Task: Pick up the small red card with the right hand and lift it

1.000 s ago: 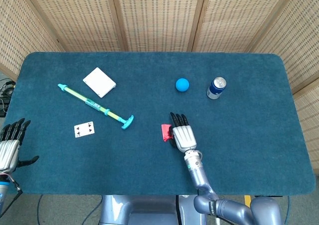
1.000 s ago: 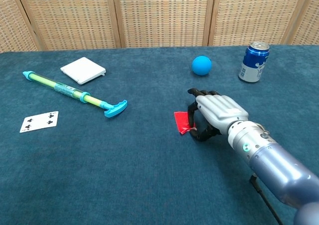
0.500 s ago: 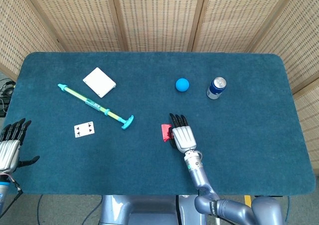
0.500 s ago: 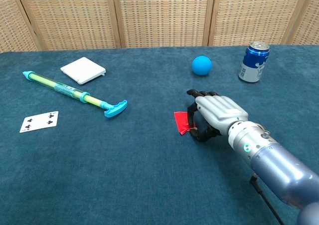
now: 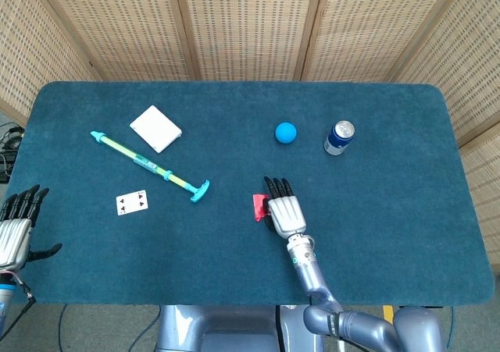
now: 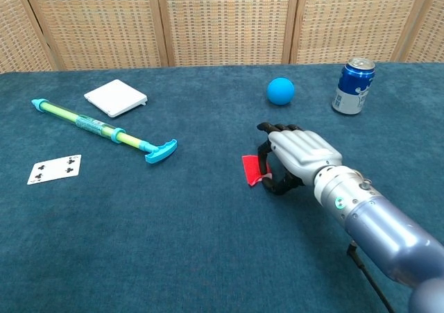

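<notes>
The small red card [image 5: 258, 206] [image 6: 250, 168] lies near the table's middle, its right edge tipped up off the cloth. My right hand [image 5: 285, 211] [image 6: 298, 157] sits just right of it, back upward, fingers curled down over the card's right edge and pinching it against the thumb. Most of the card's left part still shows; the pinched edge is hidden under the fingers. My left hand [image 5: 16, 225] hangs off the table's left edge in the head view, fingers apart and holding nothing.
A blue ball [image 5: 286, 132] [image 6: 280, 90] and a blue can [image 5: 339, 136] [image 6: 353, 85] stand beyond the right hand. To the left lie a teal and yellow rod [image 5: 148, 165] [image 6: 104, 129], a white box [image 5: 155, 128] [image 6: 115, 97] and a playing card [image 5: 131, 202] [image 6: 55, 168].
My right hand has crept slightly forward and left, tightening on the red card's edge. The left hand has not moved.
</notes>
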You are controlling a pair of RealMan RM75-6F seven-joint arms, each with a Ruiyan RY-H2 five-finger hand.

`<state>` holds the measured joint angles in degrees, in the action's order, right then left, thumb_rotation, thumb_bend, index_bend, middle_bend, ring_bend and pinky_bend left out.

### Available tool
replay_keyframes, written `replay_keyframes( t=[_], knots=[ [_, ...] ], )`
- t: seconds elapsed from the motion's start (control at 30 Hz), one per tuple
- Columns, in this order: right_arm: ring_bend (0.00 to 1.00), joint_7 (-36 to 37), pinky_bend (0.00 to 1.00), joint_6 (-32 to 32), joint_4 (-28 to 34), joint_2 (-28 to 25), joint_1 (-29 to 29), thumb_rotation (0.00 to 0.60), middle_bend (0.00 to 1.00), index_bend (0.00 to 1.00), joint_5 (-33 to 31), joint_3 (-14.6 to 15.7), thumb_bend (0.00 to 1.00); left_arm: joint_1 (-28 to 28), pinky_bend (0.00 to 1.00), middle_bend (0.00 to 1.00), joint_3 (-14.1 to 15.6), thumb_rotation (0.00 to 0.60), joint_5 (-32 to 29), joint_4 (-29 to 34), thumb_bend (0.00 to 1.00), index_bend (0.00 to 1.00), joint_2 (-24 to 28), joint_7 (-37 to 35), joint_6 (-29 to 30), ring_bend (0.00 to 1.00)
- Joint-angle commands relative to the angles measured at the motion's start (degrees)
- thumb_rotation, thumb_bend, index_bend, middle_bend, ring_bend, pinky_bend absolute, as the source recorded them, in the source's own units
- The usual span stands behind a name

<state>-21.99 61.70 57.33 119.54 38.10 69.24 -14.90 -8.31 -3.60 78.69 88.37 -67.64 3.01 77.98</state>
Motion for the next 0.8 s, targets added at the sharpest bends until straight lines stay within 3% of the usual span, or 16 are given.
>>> replay_keyframes(
  t=[0.03,0.8],
  knots=[
    [0.0,-0.24,0.03,-0.01,0.23,-0.07,0.16,0.6,0.1,0.66,0.0,-0.12,0.6,-0.01,0.0,0.0,-0.04,0.6,-0.07,-0.02,0.07,0.0,0.01,-0.05,-0.01,0.0],
    [0.0,-3.45,0.03,-2.15,0.12,0.45,3.27,0.6,0.12,0.68,-1.75,-2.34,0.59,-0.06,0.0,0.0,-0.34,0.6,-0.7,-0.22,0.08,0.0,0.34,-0.95,-0.33,0.0]
  ],
)
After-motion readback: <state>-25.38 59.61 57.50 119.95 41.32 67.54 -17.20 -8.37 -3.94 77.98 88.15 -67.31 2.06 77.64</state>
